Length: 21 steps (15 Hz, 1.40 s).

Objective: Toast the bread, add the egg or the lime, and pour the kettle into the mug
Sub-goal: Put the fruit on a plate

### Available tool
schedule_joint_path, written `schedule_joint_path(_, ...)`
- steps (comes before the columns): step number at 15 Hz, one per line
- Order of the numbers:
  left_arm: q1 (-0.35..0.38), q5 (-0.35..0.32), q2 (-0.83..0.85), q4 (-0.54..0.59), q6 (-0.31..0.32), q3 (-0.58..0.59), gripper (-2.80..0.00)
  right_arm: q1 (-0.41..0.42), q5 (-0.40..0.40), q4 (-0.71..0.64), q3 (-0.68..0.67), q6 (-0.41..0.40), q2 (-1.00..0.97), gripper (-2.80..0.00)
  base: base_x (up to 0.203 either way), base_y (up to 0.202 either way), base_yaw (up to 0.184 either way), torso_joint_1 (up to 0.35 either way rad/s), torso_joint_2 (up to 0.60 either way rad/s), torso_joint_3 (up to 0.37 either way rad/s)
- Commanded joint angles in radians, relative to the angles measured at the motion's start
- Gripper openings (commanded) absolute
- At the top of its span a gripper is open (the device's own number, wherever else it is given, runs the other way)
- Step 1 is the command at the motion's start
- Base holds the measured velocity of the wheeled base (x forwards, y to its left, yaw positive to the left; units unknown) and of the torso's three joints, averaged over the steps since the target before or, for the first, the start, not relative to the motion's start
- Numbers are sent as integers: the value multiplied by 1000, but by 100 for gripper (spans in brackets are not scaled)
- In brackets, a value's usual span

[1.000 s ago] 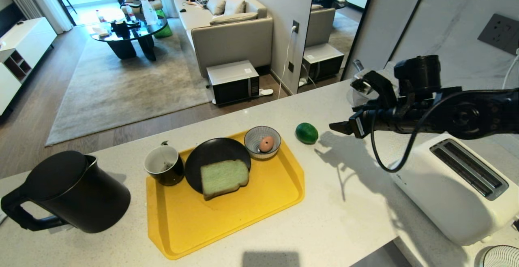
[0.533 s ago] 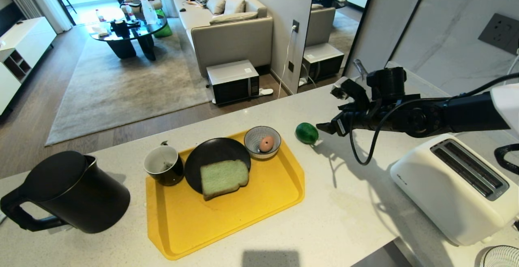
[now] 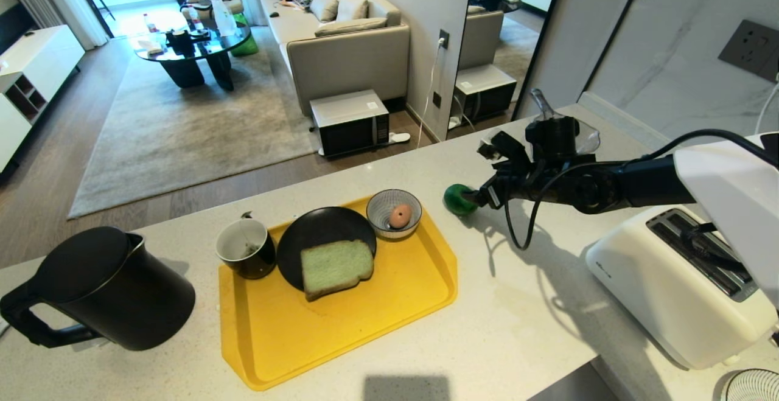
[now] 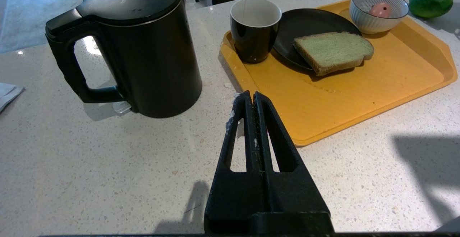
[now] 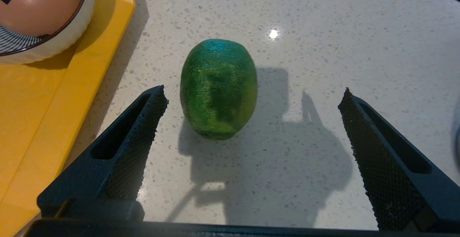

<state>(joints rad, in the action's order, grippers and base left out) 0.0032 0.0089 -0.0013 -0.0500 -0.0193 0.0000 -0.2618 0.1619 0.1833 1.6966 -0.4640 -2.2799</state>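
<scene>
The right arm (image 3: 608,185) is matte black and slim, with a white shell farther back and a black cable looping beneath it. A black cylindrical housing sits atop its wrist. The right gripper (image 5: 251,100) has two black wedge fingers with hollow slots and knurled inner faces. The left gripper (image 4: 253,102) has matching black slotted fingers, scuffed white along their edges.

The lime (image 5: 218,89) has glossy, pebbled skin, the speckled stone counter (image 5: 323,32) shines, and the kettle (image 3: 109,291) looks matt black.
</scene>
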Motion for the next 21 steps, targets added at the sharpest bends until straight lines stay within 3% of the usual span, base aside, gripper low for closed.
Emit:
schedule_joint_path(1,1,0,-2,-1,-1,15,-280,-10,2,1,21,-2,-43,0,0,0,0,0,0,0)
schedule_joint_path(8,0,0,-2,-1,-2,15,-280,-25,5,-18,123,30,-116,0,0,0,0,0,0,0)
schedule_joint_path(21,0,0,-2,-1,-1,15,-280,-48,7,-18,176,30,-195,0,0,0,0,0,0,0)
